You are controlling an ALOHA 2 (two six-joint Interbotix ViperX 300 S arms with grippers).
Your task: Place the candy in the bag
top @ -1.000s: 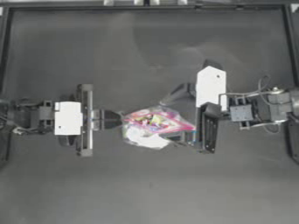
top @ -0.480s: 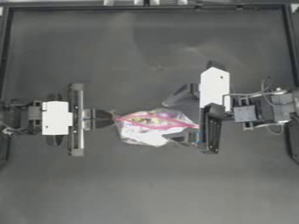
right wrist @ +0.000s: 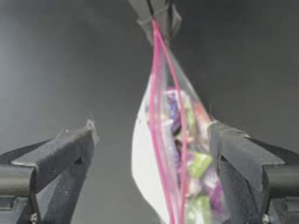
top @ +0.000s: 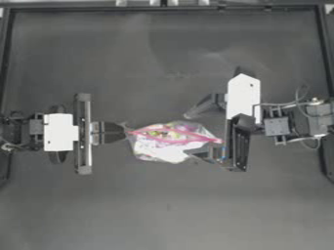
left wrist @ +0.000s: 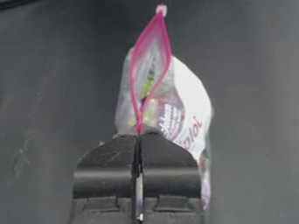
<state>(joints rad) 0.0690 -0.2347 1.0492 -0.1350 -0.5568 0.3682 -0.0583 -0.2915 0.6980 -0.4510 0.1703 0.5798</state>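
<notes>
The bag point(top: 171, 141) lies at the table's middle, a clear pouch with a pink seal strip and yellow, green and white sweets inside. My left gripper point(top: 125, 132) is shut on the left end of its seal strip; the left wrist view shows the jaws point(left wrist: 138, 138) pinched on the strip with the bag point(left wrist: 175, 109) hanging beyond. My right gripper point(top: 192, 135) is open and straddles the bag's right end. In the right wrist view the bag point(right wrist: 175, 166) sits between the spread jaws, nearer one finger point(right wrist: 245, 162). The loose candy is out of view.
The dark table point(top: 163, 205) has a raised rim along its far edge point(top: 163, 7). The right arm's white wrist block point(top: 242, 96) stands just beyond the bag's right end.
The left arm has drawn back to the left with the bag's corner, pulling the seal strip taut and flattening the bag. The right arm shifted slightly right.
</notes>
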